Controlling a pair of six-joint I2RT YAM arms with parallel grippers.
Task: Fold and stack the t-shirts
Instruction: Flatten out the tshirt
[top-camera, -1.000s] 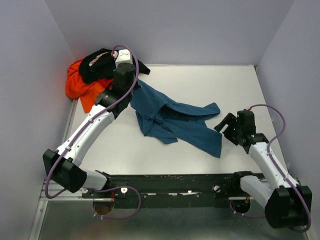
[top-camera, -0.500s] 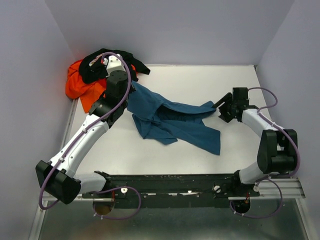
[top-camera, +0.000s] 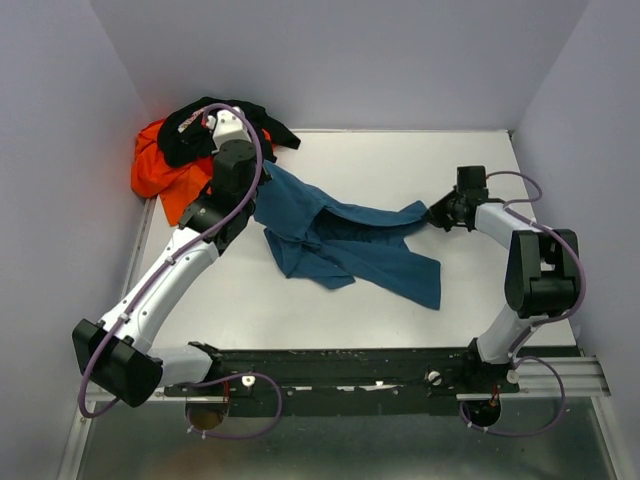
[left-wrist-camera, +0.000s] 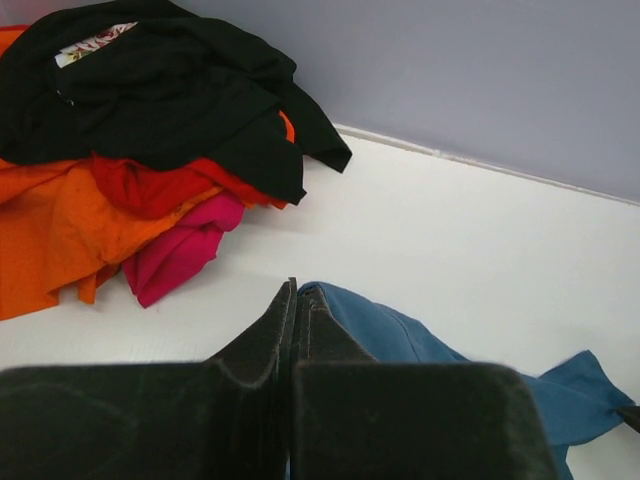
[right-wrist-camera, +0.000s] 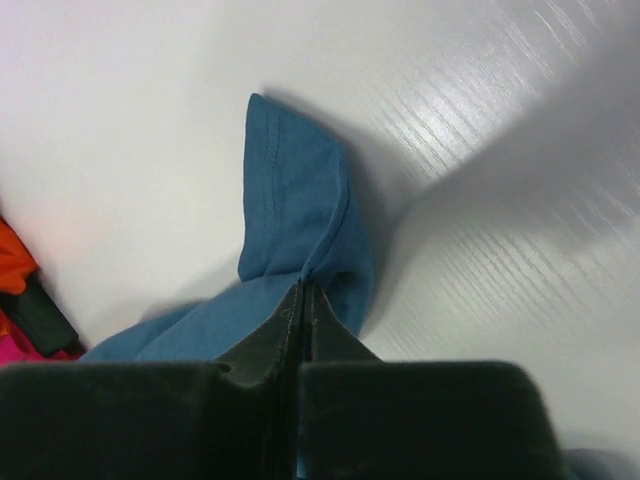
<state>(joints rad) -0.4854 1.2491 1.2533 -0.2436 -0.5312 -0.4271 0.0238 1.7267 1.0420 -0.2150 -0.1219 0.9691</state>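
Right gripper (right-wrist-camera: 302, 291) clamped on corner of crumpled teal-blue cloth t-shirt (top-camera: 340, 245), lying on white table (top-camera: 400, 160). Left gripper (left-wrist-camera: 296, 291) pinches opposite edge. Best now: pull apart evenly, low, without twist.

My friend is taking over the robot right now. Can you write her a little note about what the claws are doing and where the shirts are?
The left claw is shut on one end of the teal-blue cloth t-shirt.
The right claw is shut on that shirt's opposite corner.
The shirt lies rumpled on the white table between the two claws.
The black cloth t-shirt, orange cloth t-shirt and magenta-pink cloth t-shirt are heaped in the far left corner.
Done: nothing is folded or stacked.
Left: flatten and fold the teal-blue one, fold the other three, then stack them all.
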